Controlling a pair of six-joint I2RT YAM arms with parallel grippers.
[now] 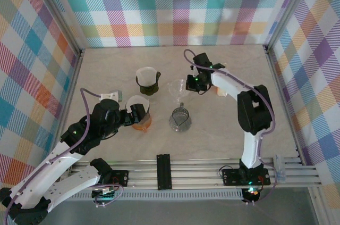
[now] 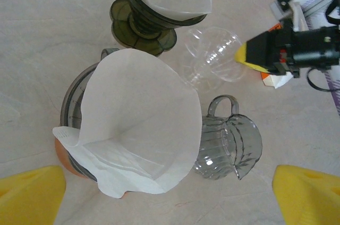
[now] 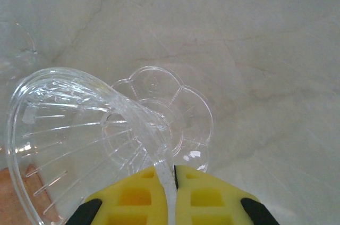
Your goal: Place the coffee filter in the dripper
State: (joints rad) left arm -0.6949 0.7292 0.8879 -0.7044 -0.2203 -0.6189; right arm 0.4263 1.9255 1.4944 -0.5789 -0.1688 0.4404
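Closest to the right wrist lens, the right gripper has its jaws pressed together on the thin wall of the clear dripper, which sits tilted; whether its scalloped base touches the table I cannot tell. That pinch on slick plastic looks narrow. The likely failure is the dripper swivelling or slipping free and knocking the glass server just beside it. The left gripper hovers with jaws spread wide above the coffee filter, a white paper cone resting loosely and askew in a smoky grey dripper, its lower edge spilling over the rim. Closing on it carelessly would probably crease the paper or lift it crooked. A dark dripper already lined with paper stands just behind, near enough to be nudged by either arm.
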